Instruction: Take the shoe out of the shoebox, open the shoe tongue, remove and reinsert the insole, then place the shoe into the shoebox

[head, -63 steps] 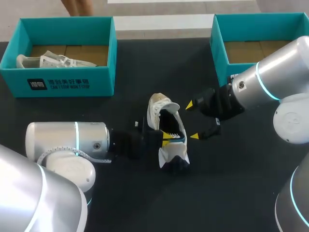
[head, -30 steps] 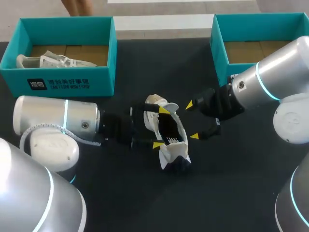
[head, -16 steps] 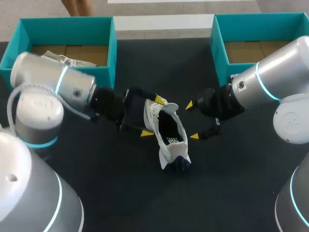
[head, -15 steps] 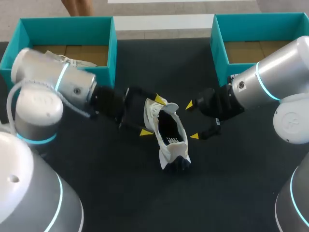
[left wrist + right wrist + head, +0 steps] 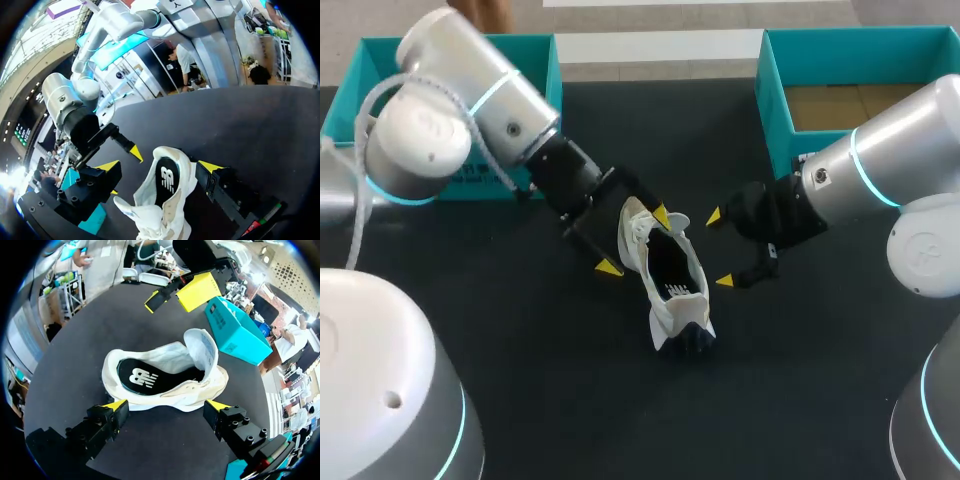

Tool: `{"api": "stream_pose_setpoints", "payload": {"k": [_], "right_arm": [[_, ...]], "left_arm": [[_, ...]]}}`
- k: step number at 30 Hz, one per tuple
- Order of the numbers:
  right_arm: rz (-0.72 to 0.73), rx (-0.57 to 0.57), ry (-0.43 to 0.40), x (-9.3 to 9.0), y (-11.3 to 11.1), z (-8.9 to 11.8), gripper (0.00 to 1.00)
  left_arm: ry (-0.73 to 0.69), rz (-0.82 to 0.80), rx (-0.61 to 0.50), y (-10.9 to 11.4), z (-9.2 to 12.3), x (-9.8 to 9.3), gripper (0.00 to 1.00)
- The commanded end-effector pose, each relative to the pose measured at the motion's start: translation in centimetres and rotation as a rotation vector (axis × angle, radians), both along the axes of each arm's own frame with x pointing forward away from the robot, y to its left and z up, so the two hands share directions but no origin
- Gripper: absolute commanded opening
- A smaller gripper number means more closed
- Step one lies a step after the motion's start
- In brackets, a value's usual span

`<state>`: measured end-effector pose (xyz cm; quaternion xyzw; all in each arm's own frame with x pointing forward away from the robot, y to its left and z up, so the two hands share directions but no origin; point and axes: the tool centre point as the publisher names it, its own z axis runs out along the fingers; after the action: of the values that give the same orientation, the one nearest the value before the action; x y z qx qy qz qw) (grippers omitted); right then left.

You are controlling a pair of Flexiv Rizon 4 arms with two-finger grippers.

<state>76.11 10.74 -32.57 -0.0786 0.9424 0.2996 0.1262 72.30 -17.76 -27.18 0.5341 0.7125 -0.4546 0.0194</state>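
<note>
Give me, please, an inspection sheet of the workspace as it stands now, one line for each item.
Surface: dark table, bare around the shoe.
Job's things: white shoe lies on the table between the two arms, its opening up and the black insole showing inside. The left shoebox is mostly hidden by the left arm. The right shoebox stands at the far right.
Clutter: nothing seen.
Grippers: left gripper is open, its fingers either side of one end of the shoe. The right gripper is open beside the shoe, not touching it.
Cables: a pale cable loops along the left arm.
Surroundings: nothing seen reaching over the table.
</note>
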Motion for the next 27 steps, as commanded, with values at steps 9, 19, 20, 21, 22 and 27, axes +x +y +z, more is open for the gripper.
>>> {"api": "stream_pose_setpoints", "payload": {"k": [9, 19, 20, 21, 22, 27], "right_arm": [[0.038, -0.045, 0.001, 0.2, -7.8, 6.9, 1.0], [0.08, -0.088, 0.063, -1.0, -10.0, 10.8, 1.0], [0.08, -0.088, 0.063, -1.0, -10.0, 10.8, 1.0], [0.08, -0.088, 0.063, -1.0, -10.0, 10.8, 1.0], [0.08, -0.088, 0.063, -1.0, -10.0, 10.8, 1.0], [0.08, -0.088, 0.063, -1.0, -10.0, 10.8, 1.0]], "left_arm": [[0.021, -0.318, 0.379, -0.3, 0.2, 0.6, 1.0], [0.021, -0.318, 0.379, -0.3, 0.2, 0.6, 1.0], [0.021, -0.318, 0.379, -0.3, 0.2, 0.6, 1.0], [0.031, -0.31, 0.388, -0.3, 0.3, 0.8, 1.0], [0.026, -0.308, 0.404, -0.5, 0.3, 1.0, 1.0], [-0.049, -0.309, 0.503, -2.1, 0.1, 1.7, 0.36]]}}
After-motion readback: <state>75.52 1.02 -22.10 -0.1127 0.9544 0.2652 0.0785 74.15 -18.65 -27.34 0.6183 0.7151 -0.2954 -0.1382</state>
